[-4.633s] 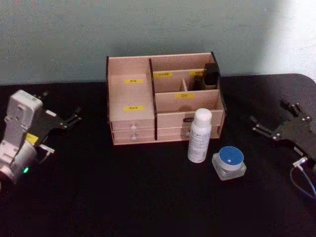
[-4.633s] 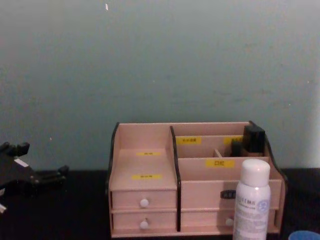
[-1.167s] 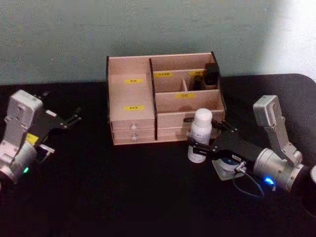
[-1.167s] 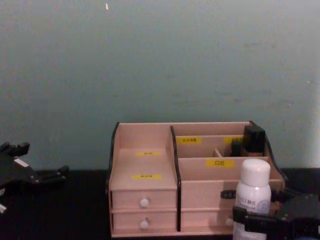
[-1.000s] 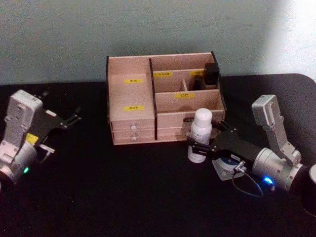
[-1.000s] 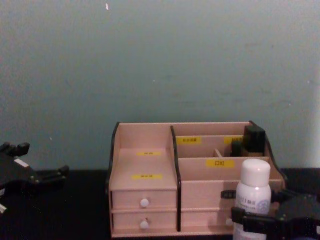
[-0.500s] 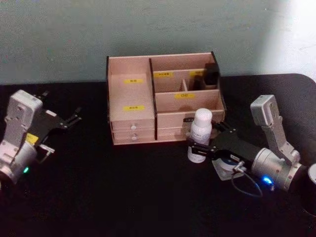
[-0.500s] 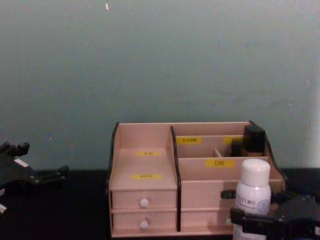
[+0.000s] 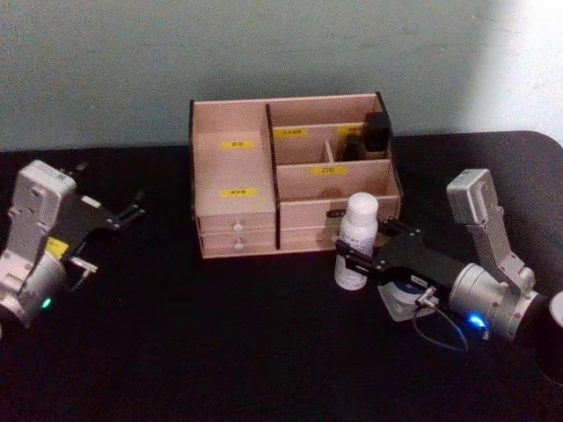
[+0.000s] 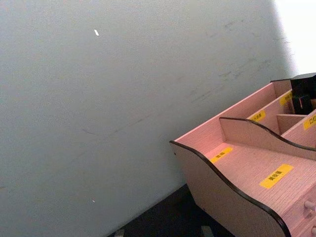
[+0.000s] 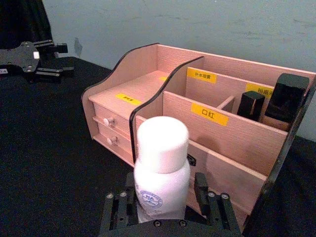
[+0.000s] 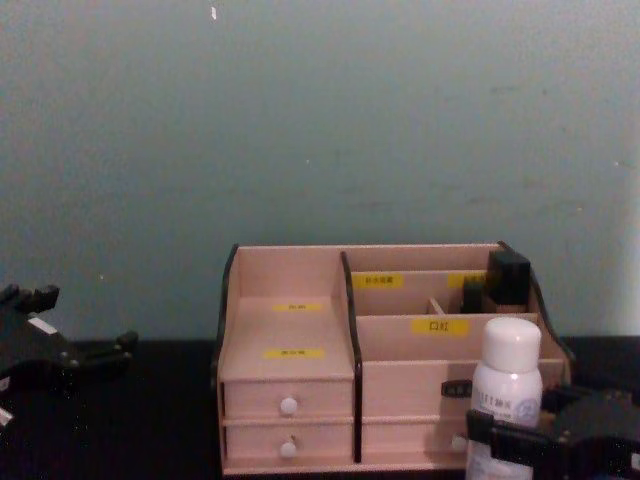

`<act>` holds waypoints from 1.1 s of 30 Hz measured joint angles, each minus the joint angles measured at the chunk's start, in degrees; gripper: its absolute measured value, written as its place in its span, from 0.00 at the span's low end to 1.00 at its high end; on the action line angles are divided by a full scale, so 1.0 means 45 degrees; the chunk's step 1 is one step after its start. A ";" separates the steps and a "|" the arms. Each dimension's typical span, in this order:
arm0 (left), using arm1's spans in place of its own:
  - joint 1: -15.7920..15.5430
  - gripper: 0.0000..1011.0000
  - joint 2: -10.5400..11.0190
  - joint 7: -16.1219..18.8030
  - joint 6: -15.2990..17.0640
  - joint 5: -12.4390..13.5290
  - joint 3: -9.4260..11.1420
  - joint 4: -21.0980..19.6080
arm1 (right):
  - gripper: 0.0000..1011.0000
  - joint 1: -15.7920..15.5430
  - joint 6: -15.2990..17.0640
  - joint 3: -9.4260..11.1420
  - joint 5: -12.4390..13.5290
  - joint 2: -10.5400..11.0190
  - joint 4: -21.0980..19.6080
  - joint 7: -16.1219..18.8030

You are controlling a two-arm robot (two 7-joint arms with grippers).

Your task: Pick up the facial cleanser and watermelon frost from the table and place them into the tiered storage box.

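right gripper [image 9: 354,260] sits low, just in front of the right half of the tiered storage box [image 9: 303,214]. left gripper [image 9: 132,209] parked well left of it, fingers spread.

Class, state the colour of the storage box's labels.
The labels are yellow, clearest in the right wrist view.

The head view looks down on the black surface [image 9: 264,352]; the chest view faces the wall [image 12: 320,120], low and level. Both wrist views sit near the tiered storage box [image 9: 230,169], shared by all.
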 joint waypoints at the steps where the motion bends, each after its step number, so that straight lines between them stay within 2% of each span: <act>1: -0.0001 0.99 0.0000 0.0000 0.0000 0.0000 0.0001 0.0000 | 0.75 0.0000 -0.0001 0.0000 0.0001 0.0001 -0.0001 0.0001; 7: -0.0001 0.99 0.0000 0.0001 0.0000 0.0000 0.0000 -0.0001 | 0.59 -0.0001 -0.0004 0.0002 0.0001 0.0000 -0.0004 0.0001; 25: 0.0000 0.99 0.0000 0.0000 0.0000 0.0000 0.0000 0.0000 | 0.59 -0.0035 -0.0070 0.0004 0.0023 0.0065 -0.0128 0.0100; 33: -0.0001 0.99 0.0000 0.0000 0.0000 0.0000 0.0000 0.0000 | 0.59 -0.0206 0.0403 0.0116 0.0526 0.0347 -0.0894 0.0320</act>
